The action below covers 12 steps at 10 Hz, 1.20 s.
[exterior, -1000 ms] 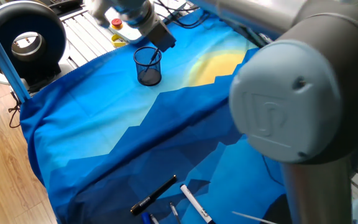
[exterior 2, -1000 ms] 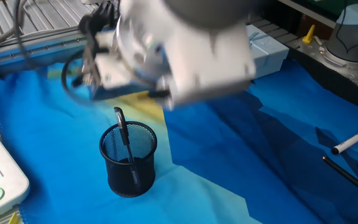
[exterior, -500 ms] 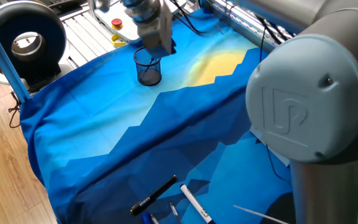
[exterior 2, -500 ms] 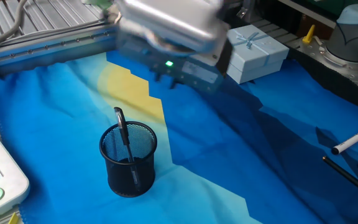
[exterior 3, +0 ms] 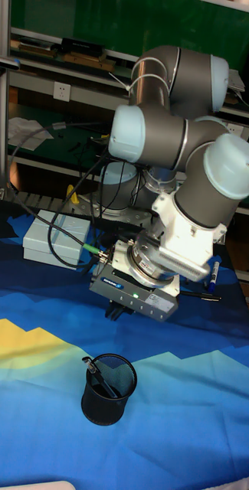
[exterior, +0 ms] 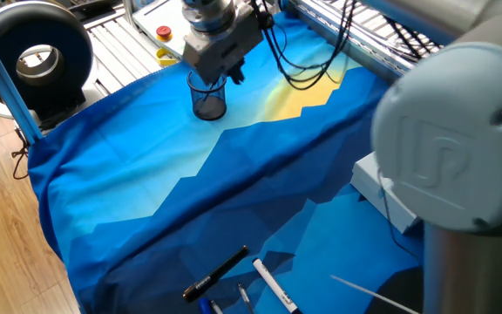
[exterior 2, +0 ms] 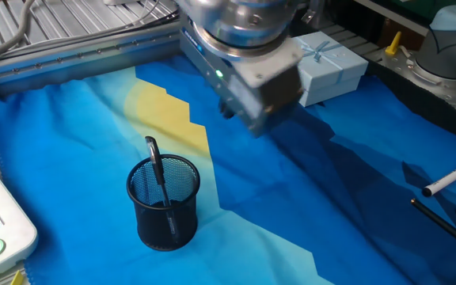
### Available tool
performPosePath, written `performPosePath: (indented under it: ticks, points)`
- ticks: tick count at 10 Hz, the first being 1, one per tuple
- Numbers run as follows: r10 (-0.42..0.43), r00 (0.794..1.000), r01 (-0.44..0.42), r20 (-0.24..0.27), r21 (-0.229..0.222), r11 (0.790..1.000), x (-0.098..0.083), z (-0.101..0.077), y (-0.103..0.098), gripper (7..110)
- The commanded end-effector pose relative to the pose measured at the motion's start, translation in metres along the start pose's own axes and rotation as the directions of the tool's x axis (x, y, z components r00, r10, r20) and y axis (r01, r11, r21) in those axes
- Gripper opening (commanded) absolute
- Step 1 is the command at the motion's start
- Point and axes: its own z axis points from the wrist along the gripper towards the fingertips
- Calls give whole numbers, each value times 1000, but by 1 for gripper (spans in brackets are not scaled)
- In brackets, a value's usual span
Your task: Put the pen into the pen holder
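The pen holder [exterior 2: 163,207] is a black mesh cup standing upright on the blue cloth, also seen as the pen holder [exterior 3: 109,390] and the pen holder [exterior: 208,98]. The pen [exterior 2: 156,168] stands inside it, leaning on the rim with its dark top sticking out; the tall view shows the pen [exterior 3: 95,374] the same way. My gripper [exterior 3: 119,310] hangs above and behind the cup, apart from it, nearly closed with nothing between its fingers. In the view from the cup's side, the gripper's body fills the upper middle and its fingertips show below it.
A thick black marker [exterior: 217,273] and a white marker [exterior: 274,287] lie near the cloth's front edge. A pale gift box [exterior 2: 328,62] sits behind the arm. A black ring-shaped device [exterior: 33,54] stands off the table's far left. Cables trail near the gripper.
The gripper has swung away from the cup's rim toward the middle of the cloth. The pen has stayed in the holder, unmoved.
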Motion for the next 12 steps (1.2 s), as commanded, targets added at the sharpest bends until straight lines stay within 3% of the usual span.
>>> performPosePath:
  ticks: [1,3,5,12]
  points:
    - [186,976,-171,112,-134,976,-21,-5,19,7]
    - [220,971,-200,94,-185,962,-17,-8,31,7]
    - [236,969,-220,66,-196,956,-12,-8,35,7]
    - [172,985,-167,20,-170,971,-4,0,29,7]
